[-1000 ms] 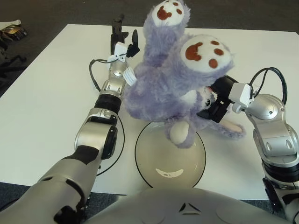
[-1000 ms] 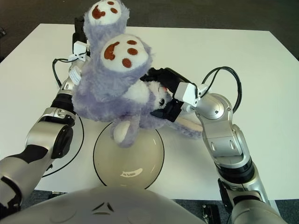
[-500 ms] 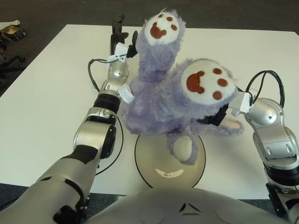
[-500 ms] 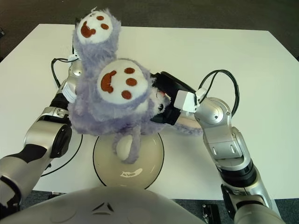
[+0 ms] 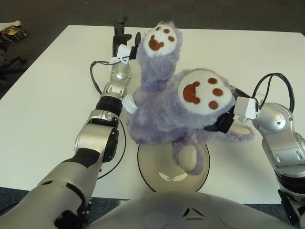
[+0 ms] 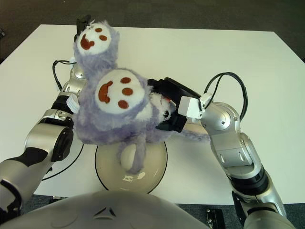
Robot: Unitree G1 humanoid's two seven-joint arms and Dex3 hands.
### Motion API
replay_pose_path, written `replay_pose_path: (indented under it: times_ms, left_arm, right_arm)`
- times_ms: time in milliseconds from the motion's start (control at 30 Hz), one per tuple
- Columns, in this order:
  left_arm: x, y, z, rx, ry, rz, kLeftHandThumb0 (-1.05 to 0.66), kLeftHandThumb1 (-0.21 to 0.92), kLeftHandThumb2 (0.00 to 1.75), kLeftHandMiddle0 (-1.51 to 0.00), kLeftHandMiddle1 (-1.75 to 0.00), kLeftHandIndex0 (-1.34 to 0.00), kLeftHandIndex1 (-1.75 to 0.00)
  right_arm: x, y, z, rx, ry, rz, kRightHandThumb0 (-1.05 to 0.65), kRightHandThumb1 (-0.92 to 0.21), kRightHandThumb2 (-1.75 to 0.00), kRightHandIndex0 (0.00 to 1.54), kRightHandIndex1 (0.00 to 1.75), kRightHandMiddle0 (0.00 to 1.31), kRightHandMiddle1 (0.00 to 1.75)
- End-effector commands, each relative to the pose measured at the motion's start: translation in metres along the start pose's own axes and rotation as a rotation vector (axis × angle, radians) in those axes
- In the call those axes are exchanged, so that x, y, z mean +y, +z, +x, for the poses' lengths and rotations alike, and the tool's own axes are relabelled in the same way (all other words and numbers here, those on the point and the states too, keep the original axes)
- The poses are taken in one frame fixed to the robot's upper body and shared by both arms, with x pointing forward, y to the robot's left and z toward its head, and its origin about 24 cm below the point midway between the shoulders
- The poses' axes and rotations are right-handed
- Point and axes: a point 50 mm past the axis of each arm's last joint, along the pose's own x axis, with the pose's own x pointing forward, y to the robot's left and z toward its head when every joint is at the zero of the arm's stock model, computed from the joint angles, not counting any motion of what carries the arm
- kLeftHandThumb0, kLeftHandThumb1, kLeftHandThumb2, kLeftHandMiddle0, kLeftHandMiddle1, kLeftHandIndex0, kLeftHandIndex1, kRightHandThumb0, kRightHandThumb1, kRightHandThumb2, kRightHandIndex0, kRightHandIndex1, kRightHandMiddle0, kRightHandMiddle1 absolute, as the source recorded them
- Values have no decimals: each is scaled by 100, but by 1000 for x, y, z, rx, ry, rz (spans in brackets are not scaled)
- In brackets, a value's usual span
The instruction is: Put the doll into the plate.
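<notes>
Doll blocking plate and hands

The purple doll is covering the far rim of the plate, hiding the right hand's fingers, and masking the left hand partly.

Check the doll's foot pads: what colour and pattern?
White pads with reddish-brown paw prints on the purple doll; clearest in the left eye view.

Bright, even overhead light is washing across the white surface, leaving it nearly uniform with no hard shadow edges. A small white glare streak is showing on the plate near its front rim, and highlights are glinting on the silver arm shells. The doll is casting only a soft, faint shadow beneath itself. The dark floor beyond the surface is falling off dim. Focus is holding sharp throughout, and the fur is reading crisply.
</notes>
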Motion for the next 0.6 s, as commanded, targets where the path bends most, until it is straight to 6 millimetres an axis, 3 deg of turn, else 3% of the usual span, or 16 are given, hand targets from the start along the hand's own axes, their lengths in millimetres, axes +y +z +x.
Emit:
replay_pose_path:
  times_ms: [0, 100, 167, 300, 433, 567]
  left_arm:
    - [1, 7, 5, -22, 21, -13, -77, 92, 73, -19, -107, 0, -80]
    - [1, 7, 5, -22, 22, -14, -78, 92, 73, -18, -106, 0, -81]
    - [1, 7, 5, -19, 21, -13, -78, 92, 74, -17, -105, 0, -81]
    - [0, 7, 5, -14, 12, -4, -77, 92, 74, -18, -105, 0, -81]
    - [0, 7, 5, -14, 7, 1, -76, 92, 75, -21, -107, 0, -84]
    - [0, 7, 6, -13, 3, -7, -76, 92, 75, -21, -107, 0, -83]
  right_arm:
    - [-5, 6, -3, 2, 16, -55, 56, -10, -157, 78, 175, 98, 175]
    - [-9, 9, -3, 11, 24, -96, 55, -11, -156, 78, 175, 93, 175]
    - [-9, 8, -3, 27, 28, -112, 23, 0, -167, 84, 175, 80, 172]
    - [-11, 9, -5, 61, 19, -132, 6, 4, -169, 86, 175, 75, 165]
    - [-15, 11, -4, 63, 27, -158, 1, -15, -143, 71, 175, 66, 152]
    - [-18, 10, -4, 68, 41, -155, 0, -39, -117, 52, 175, 50, 154]
